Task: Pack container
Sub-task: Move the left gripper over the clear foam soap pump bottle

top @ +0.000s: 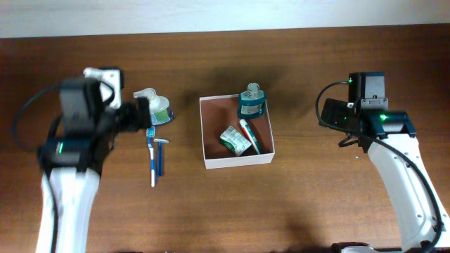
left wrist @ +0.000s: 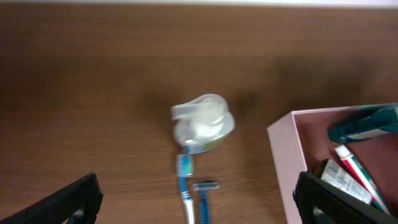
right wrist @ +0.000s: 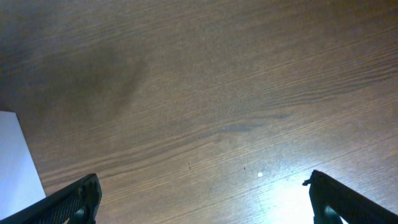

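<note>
Fingers-wide, gripping nothing on left gripper point(left wrist: 205, 202) and right gripper point(right wrist: 205, 199). Centring left gripper over round white-capped green jar point(left wrist: 202, 124) left of shallow white-walled, red-brown-floored square container point(top: 238, 161); descending at a tilt before closing.

Left wrist cam: container point(left wrist: 283, 162) runs off right & btm edges; toothbrush point(left wrist: 185, 186) and razor point(left wrist: 204, 194) handles cut at btm; teal bottle point(left wrist: 364, 123) blurred, clipped at right. Left gripper point(left wrist: 198, 186) and right gripper point(right wrist: 204, 180) show fingertips only (btm corners). Right wrist cam: just a white sliver of container at left edge. Overhead: toothpaste tube point(top: 250, 135) text too small to read.
</note>
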`<action>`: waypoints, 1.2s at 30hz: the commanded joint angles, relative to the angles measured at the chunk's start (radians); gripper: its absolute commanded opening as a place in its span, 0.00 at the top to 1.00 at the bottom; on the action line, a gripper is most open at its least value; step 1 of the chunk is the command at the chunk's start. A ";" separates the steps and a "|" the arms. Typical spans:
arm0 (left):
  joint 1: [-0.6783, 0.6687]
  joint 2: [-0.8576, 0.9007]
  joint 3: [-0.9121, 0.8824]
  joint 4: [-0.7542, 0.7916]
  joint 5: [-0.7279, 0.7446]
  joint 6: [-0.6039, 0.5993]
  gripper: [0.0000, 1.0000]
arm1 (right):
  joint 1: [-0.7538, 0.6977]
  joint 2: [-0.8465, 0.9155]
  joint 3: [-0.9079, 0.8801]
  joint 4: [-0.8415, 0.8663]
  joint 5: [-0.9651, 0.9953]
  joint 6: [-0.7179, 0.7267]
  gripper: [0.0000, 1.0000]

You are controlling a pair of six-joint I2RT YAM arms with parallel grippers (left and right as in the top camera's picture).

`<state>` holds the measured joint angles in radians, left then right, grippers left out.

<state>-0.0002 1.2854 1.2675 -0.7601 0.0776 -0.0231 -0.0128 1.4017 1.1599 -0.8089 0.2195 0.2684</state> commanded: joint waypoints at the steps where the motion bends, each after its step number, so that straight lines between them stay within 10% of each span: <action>1: 0.003 0.131 0.060 0.016 0.175 -0.006 0.00 | -0.005 -0.003 0.011 0.001 0.002 0.001 0.01; 14: 0.003 0.265 0.061 0.151 0.126 -0.130 0.01 | -0.005 -0.003 0.011 0.001 0.001 0.001 0.01; 25: -0.027 0.265 0.061 0.071 -0.053 -0.682 0.01 | -0.005 -0.003 0.011 0.000 0.001 0.001 0.01; 36: -0.081 0.269 0.061 0.073 -0.083 -0.752 0.04 | -0.005 -0.003 0.011 0.000 0.002 0.001 0.01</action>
<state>-0.0830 1.5486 1.3056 -0.6823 0.0196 -0.7013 -0.0128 1.4017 1.1599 -0.8089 0.2195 0.2684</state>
